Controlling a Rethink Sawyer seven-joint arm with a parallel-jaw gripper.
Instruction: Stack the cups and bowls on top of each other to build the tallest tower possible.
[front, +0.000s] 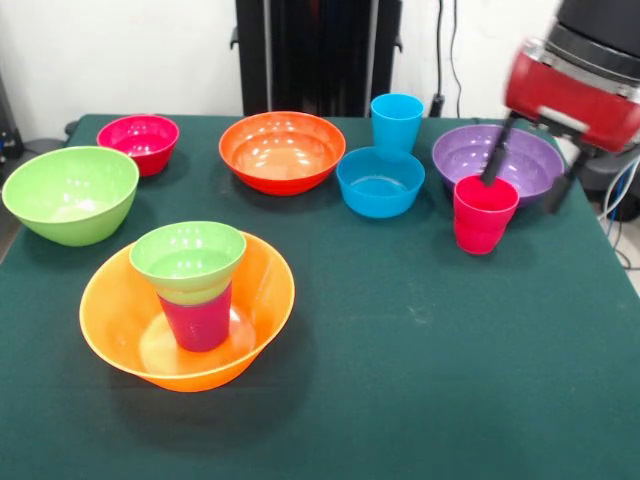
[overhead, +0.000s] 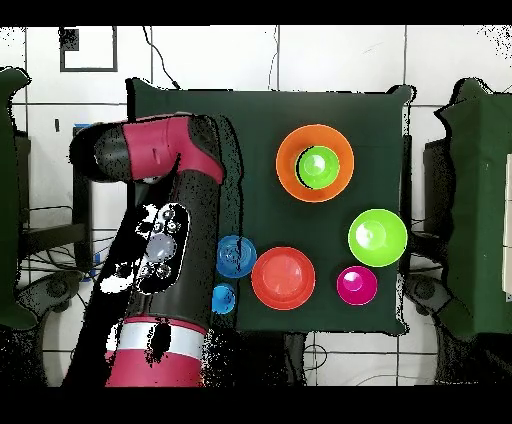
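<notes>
Front view, tower (front: 190, 300): large glossy orange plastic bowl (front: 115, 335) is sitting at the near left, carrying a magenta tapered tumbler (front: 200, 320) capped by a small lime green bowl (front: 187, 255).
Waiting bowls: large lime green (front: 70, 193), red-orange (front: 283, 150), purple (front: 497, 160), small blue (front: 380, 181) and pink-red (front: 139, 140) are lying loose.
Waiting cups: sky blue tumbler (front: 396, 121) is standing behind the blue bowl.
Gripper (front: 525, 185): two dark fingers (front: 495, 160) are open in the air, higher than the red-pink tumbler (front: 483, 212); nothing is held.
Progress: three pieces are stacked, seven remaining.

text: none legible | labels/brands/numbers: none legible on cups, bowls, arm or bench | signs: none seen in either view
</notes>
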